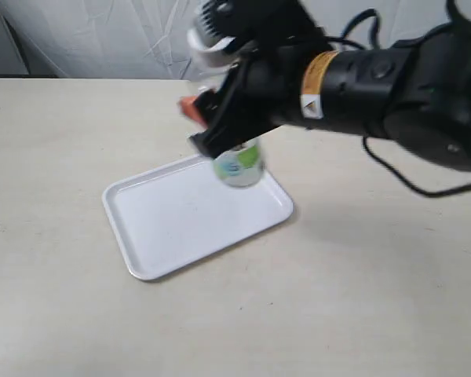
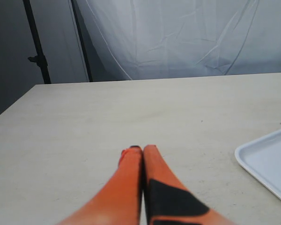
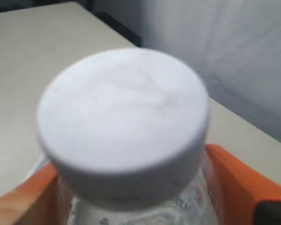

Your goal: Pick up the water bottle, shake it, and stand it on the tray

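Note:
The water bottle is blurred over the far right part of the white tray; I cannot tell whether it touches the tray. My right gripper is shut on its upper body, reaching in from the right. In the right wrist view the white cap fills the middle, with the clear body and label below it between the orange fingers. My left gripper is shut with nothing in it, well above the bare table, and it does not show in the exterior view. A tray corner lies beside it.
The beige table stretches around the tray on all sides. A white cloth backdrop hangs behind the far edge, with a dark stand beside it. The right arm's black body and cables hang over the table's back right.

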### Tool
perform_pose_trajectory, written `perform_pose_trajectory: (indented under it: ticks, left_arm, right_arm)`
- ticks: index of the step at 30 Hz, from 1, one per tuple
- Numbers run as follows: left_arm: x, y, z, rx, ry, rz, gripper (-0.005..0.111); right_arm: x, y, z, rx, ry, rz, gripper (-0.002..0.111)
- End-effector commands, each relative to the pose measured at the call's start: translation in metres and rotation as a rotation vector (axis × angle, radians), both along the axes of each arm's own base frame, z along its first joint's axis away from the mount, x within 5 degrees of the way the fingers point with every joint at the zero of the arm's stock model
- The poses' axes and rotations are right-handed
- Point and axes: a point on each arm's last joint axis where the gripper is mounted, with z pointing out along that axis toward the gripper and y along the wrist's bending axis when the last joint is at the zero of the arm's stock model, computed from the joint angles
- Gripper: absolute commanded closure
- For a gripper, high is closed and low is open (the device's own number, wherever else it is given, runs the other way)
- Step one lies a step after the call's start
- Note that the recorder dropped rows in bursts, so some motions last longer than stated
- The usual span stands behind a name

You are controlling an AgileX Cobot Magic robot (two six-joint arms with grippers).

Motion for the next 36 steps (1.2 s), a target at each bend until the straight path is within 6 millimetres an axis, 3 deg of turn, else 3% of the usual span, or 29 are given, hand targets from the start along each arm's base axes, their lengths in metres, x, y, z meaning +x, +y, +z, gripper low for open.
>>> perform_pose_trajectory:
  ticks: [1,2,5,6,8,10,11,13,15,19,22,25,31,36]
  left_arm:
    - [0.0,0.0,0.0,-0.006,-0.007,0.002,0.107]
    - [0.0,0.0,0.0,-0.006,-0.007,0.002,0.107]
    - [0.0,0.0,0.0,-0.006,-0.007,0.002,0.107]
    - [0.0,0.0,0.0,-0.006,-0.007,0.002,0.107]
    - [0.0,0.0,0.0,-0.006,-0.007,0.002,0.107]
    - [0.0,0.0,0.0,-0.006,-0.007,0.002,0.107]
    - [0.0,0.0,0.0,-0.006,-0.007,0.002,0.107]
    - [0.0,0.0,0.0,-0.006,-0.007,0.002,0.107]
    - [0.0,0.0,0.0,-0.006,-0.007,0.002,0.107]
    - [0.0,0.0,0.0,-0.006,-0.007,0.002,0.107]
    - [0.0,0.0,0.0,-0.006,-0.007,0.002,0.107]
    - [0.0,0.0,0.0,-0.006,-0.007,0.002,0.107]
    - [0.0,0.0,0.0,-0.006,-0.007,0.002,0.107]
    - [0.0,0.0,0.0,-0.006,-0.007,0.002,0.107]
  right_arm:
    - [0.025,-0.022,0.014,0.244,0.138,-0.195,0.109]
    - [0.021,-0.017,0.015,0.266,0.142,-0.175,0.109]
    - [-0.034,0.034,0.02,0.286,0.056,0.127,0.109]
    - [-0.043,0.04,0.02,0.267,0.02,0.184,0.109]
    - [-0.041,0.042,0.011,0.202,0.015,0.178,0.109]
    - [-0.012,0.023,0.0,0.127,0.061,0.04,0.109]
    - [0.011,0.003,-0.004,0.106,0.088,-0.07,0.109]
    - [0.029,-0.016,-0.002,0.16,0.135,-0.181,0.109]
    - [0.02,-0.005,0.003,0.232,0.144,-0.143,0.109]
    - [-0.03,0.045,0.002,0.27,0.094,0.108,0.109]
    - [-0.036,0.054,-0.008,0.222,0.078,0.151,0.109]
    - [-0.016,0.041,-0.017,0.157,0.114,0.056,0.109]
    - [0.039,-0.013,-0.025,0.089,0.177,-0.2,0.109]
    - [0.042,-0.021,-0.019,0.113,0.18,-0.232,0.109]
